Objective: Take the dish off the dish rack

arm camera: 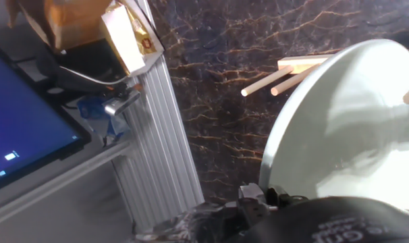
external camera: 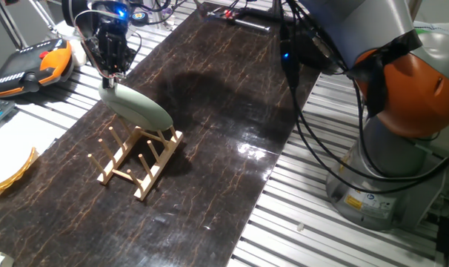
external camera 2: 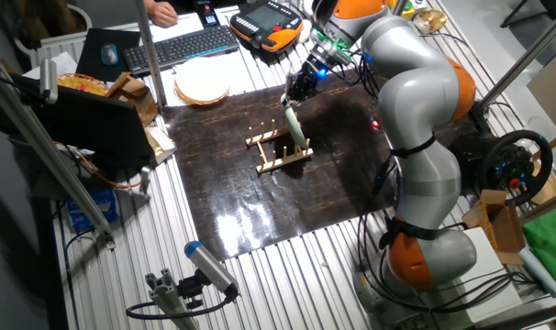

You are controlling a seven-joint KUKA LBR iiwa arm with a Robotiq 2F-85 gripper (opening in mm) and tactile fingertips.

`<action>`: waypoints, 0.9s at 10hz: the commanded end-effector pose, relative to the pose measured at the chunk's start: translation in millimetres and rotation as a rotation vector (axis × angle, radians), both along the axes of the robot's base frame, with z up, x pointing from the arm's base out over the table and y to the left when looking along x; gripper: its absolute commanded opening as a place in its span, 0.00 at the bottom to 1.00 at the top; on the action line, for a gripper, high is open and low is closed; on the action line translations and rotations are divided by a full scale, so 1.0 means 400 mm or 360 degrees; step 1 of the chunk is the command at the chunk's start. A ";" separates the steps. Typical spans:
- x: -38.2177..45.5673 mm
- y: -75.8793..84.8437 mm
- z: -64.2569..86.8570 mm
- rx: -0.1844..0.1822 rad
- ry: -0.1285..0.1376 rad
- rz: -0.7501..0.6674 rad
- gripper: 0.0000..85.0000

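The round pale sage-green matte dish (external camera: 138,107) is standing tilted on edge in the small light-wood dish rack (external camera: 139,159) of slatted rails and upright dowel pegs, its lower edge sitting between the pegs at the rack's far end. The black two-finger gripper (external camera: 110,76) is reaching down from above and its fingers are just starting to open on the dish's upper rim, still gripping it. In the hand view the dish (arm camera: 346,128) is filling the right side, with two pegs showing past its edge. The rack is resting on the dark marble-patterned mat (external camera: 210,111) covering the ribbed metal bench (external camera: 284,222). A yellowish plate (external camera 2: 202,83) is lying well apart, near a keyboard (external camera 2: 182,44).
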State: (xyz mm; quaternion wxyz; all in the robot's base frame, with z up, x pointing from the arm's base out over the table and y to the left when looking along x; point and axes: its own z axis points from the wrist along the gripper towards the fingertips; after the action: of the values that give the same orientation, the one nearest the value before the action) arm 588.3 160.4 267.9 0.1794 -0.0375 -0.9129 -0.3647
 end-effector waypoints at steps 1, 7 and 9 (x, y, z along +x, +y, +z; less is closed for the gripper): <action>0.000 0.000 -0.001 0.0004 0.0001 -0.0009 0.01; 0.000 0.000 -0.001 -0.0017 -0.0022 -0.0055 0.01; 0.000 0.000 -0.001 -0.0020 -0.0024 -0.0071 0.01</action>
State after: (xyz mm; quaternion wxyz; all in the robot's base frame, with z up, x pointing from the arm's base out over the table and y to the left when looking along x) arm 588.4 160.4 267.7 0.1648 -0.0573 -0.9146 -0.3648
